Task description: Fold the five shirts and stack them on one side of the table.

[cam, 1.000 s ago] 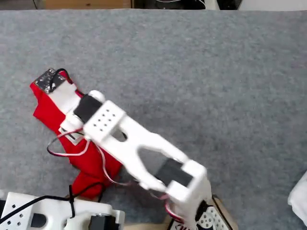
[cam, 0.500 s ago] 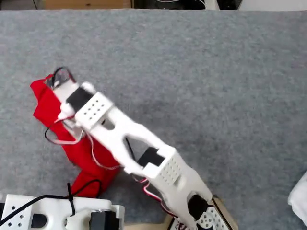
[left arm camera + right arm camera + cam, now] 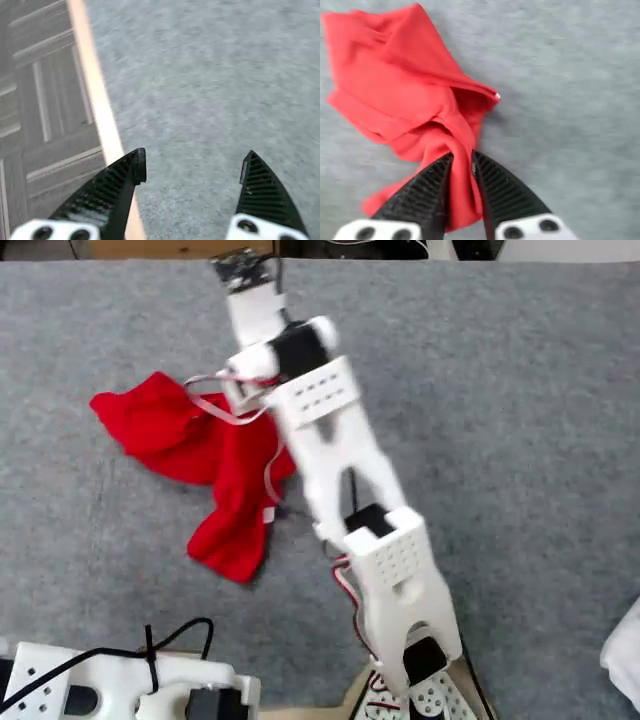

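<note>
Nearest, at 7 o'clock in the high view, the white left arm base (image 3: 120,680) is seen at the worktop's front edge. In its wrist view the left gripper (image 3: 195,160) is spread wide with nothing between its jaws, above the grey felt-covered worktop (image 3: 500,440) and the pale wooden edge strip (image 3: 97,100). From about 5 o'clock the white right arm (image 3: 340,470) is stretched toward 12 o'clock, across the middle of the worktop. A white cloth-like thing (image 3: 625,650) is glimpsed at the 4 o'clock edge; what it is cannot be told. The crumpled red cloth shirt (image 3: 170,430) is found at about 9 to 10 o'clock of the worktop's centre, bunched and unfolded, one end trailing toward 7 o'clock. In the right wrist view the right gripper (image 3: 462,156) is closed narrowly on a twisted fold of the shirt (image 3: 395,85), the rest of which is spread loosely on the felt. The shirt is judged light, soft and limp: it will sag and drag from any single pinch and may catch a little on the felt rather than slide. A hold at a hem corner or shoulder seam, ideally two such points shared between both grippers, is thought better for laying it flat than a pinch in the bunched middle.
</note>
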Robot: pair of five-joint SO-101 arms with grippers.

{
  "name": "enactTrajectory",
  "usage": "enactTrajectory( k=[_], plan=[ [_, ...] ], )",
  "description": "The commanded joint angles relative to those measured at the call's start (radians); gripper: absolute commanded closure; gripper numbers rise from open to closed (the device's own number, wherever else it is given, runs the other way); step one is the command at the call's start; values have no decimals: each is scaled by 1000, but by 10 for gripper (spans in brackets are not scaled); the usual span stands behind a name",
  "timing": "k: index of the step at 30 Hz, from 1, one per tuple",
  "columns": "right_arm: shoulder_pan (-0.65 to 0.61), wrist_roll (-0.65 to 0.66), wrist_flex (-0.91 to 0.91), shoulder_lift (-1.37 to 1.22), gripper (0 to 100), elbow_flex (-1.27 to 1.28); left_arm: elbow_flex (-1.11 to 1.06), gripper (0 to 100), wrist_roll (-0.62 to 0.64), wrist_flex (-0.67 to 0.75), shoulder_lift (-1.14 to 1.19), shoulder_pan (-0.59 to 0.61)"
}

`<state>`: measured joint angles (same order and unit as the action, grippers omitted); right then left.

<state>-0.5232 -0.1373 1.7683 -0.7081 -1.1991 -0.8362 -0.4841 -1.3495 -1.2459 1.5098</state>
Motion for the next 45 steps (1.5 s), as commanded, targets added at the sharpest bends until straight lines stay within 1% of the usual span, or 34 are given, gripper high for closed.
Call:
enactTrajectory(
  k=[1,4,7,10,12,14,17,19,23,26,29,32,37,41,45],
  plan=[
    [96,232,14,2,990,33,57,694,6,-61,-7,-180],
    [156,437,18,10,992,107,57,731,114,-109,-2,-374],
    [228,568,18,38,991,209,48,789,229,-106,5,-594],
    [283,718,18,87,990,321,48,788,333,-101,7,-844],
    [309,790,18,134,990,389,38,781,419,-64,28,-997],
    [315,835,18,205,990,466,17,782,509,18,99,-1100],
    [272,867,18,340,990,610,32,782,631,115,286,-1166],
    [217,875,17,438,990,702,97,782,677,132,435,-1188],
    [90,895,14,590,990,874,301,782,684,123,694,-1232],
    [33,901,12,631,990,932,468,781,671,52,848,-1300],
    [28,901,12,631,990,935,601,781,618,-18,958,-1382],
    [28,901,12,631,990,935,723,781,612,-61,1030,-1442],
    [25,901,12,631,990,935,804,781,620,-61,1135,-1525],
    [25,901,12,631,990,935,861,781,689,-60,1237,-1570],
    [28,901,12,631,990,935,944,781,698,-60,1346,-1571]
  ],
)
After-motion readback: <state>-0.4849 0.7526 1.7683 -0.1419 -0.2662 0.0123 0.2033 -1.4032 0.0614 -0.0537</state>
